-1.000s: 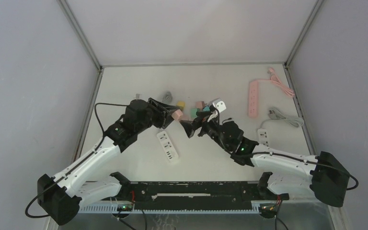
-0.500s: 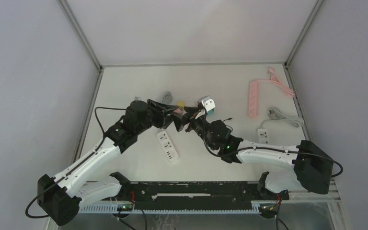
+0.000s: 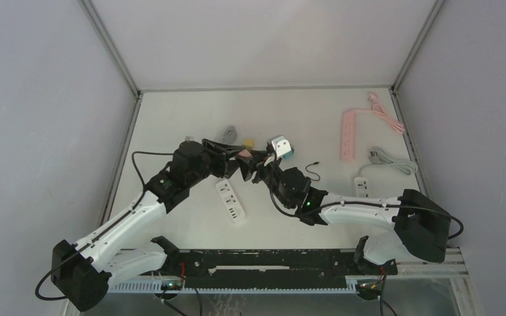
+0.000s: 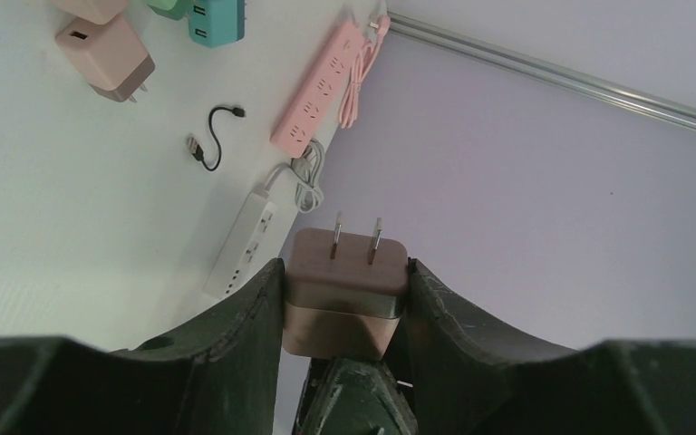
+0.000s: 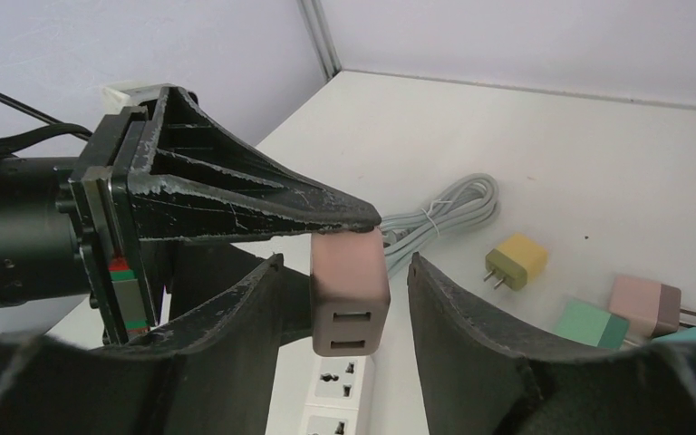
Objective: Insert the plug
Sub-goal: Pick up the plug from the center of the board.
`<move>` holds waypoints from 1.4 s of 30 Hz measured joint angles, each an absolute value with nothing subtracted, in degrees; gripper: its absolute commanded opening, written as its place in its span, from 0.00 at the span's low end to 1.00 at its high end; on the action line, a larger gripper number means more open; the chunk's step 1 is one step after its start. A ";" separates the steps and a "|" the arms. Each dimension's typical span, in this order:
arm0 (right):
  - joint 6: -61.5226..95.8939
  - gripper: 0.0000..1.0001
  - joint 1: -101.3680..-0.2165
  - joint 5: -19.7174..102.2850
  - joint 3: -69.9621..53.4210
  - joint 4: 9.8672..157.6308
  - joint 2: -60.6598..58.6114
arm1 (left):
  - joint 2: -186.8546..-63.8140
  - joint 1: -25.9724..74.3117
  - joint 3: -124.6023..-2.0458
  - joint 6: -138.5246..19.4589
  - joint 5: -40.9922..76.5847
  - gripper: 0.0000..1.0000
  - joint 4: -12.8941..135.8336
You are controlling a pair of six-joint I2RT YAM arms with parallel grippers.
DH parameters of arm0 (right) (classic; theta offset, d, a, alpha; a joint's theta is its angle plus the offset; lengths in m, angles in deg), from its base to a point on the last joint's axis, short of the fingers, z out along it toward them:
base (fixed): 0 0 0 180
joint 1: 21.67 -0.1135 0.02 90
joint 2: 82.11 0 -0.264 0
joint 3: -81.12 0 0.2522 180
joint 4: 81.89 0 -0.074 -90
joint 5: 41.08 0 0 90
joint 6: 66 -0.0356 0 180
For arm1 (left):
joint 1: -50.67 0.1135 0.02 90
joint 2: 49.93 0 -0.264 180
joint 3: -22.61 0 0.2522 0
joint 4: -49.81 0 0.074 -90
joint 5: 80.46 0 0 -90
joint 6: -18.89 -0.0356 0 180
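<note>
The plug (image 4: 346,272) is a brownish-pink cube charger with two prongs, and my left gripper (image 4: 345,263) is shut on its sides. It hangs in the air above the white power strip (image 3: 230,201). In the right wrist view the plug (image 5: 349,290) shows its two USB ports between the fingers of my right gripper (image 5: 345,258). That gripper stands open, with a gap on each side of the plug. The left gripper's fingers (image 5: 236,195) pinch the plug's top from the left. The strip's sockets (image 5: 335,399) lie just below. From above, both grippers meet near the plug (image 3: 242,157).
A yellow plug (image 5: 518,260), a green one (image 5: 589,323) and a pink one (image 5: 645,304) lie behind, beside a grey cable coil (image 5: 444,213). At the right are a pink power strip (image 3: 348,135), a small white strip (image 3: 362,187) and a black cable (image 3: 313,168).
My right arm has swung left to the left gripper, and its jaws have narrowed around the held plug. The left arm has barely moved.
</note>
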State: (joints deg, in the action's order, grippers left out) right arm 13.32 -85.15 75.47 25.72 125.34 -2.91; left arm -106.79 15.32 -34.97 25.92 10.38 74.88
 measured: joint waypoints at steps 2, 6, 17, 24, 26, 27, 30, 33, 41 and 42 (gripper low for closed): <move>13.30 0.58 -85.15 75.45 25.72 125.34 -2.71 | -106.66 15.32 -34.97 26.12 10.42 0.00 74.47; 13.15 0.56 -85.13 75.43 25.72 125.32 -2.43 | -106.26 15.32 -34.97 26.51 10.66 0.00 73.79; 12.97 0.39 -85.02 74.49 25.72 126.65 -2.05 | -105.41 15.32 -34.01 27.54 11.34 0.00 72.28; 13.21 0.14 -84.76 73.79 25.72 126.50 -2.03 | -105.37 15.34 -33.09 27.98 11.49 0.15 70.86; 13.24 0.06 -84.69 73.61 25.72 126.52 -2.03 | -105.35 15.34 -32.91 27.93 11.49 0.25 70.47; 13.24 0.01 -84.65 73.48 25.72 126.41 -2.05 | -105.28 15.34 -32.65 27.89 11.49 0.32 70.14; 13.17 0.00 -84.65 72.80 25.72 124.83 -2.23 | -104.78 15.34 -31.60 27.21 11.40 0.49 69.73; 12.86 0.00 -84.65 71.89 25.74 122.63 -3.21 | -104.08 15.40 -31.23 24.26 11.36 0.61 70.10; 12.27 0.00 -84.67 69.04 26.11 114.65 -7.10 | -101.96 16.52 -31.49 10.12 11.14 0.69 76.22; 12.21 0.00 -84.67 68.78 26.17 113.53 -7.61 | -101.70 16.93 -31.49 8.11 11.16 0.69 77.20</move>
